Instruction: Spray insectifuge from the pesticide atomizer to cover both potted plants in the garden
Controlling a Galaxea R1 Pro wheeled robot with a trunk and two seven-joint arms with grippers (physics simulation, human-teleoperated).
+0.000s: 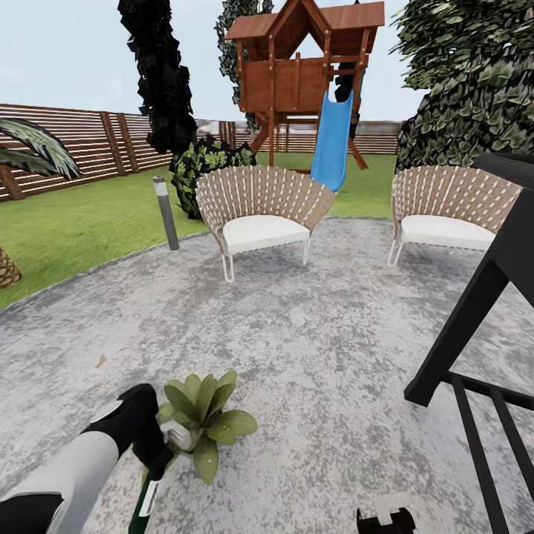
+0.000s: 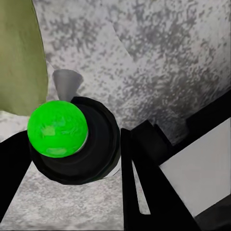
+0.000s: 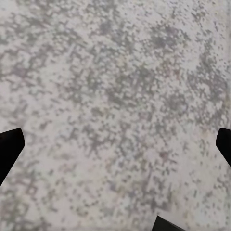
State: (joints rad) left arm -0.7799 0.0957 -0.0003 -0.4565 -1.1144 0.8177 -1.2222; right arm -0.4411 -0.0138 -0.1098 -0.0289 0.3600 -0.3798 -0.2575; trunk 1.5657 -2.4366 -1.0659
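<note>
Though the label is too small to read, we grip the pesticide atomizer [image 1: 148,493] in our left gripper [image 1: 152,445], touching 1 potted plant [image 1: 204,415] on the patio [image 1: 311,334]. Our left wrist view adds its green cap [image 2: 57,128] and grey nozzle [image 2: 66,83]; the right gripper's [image 3: 115,144] fingers spread wide, empty.

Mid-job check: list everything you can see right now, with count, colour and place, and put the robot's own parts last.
potted plant: 1, green rosette, on the patio beside the left gripper
atomizer: 1, black head with bright green cap and grey nozzle, between the left gripper's fingers
patio: 1, mottled grey, underfoot
chairs: 2, woven beige with white cushions, far edge of the patio
bollard light: 1, grey, patio edge on the left
playhouse with slide: 1, brown wood, blue slide, behind the chairs
fence: 1, slatted brown, along the lawn
black frame: 1, black, on the right
left gripper: black, shut on the atomizer by the plant
right gripper: black fingertips spread wide over bare patio
</note>
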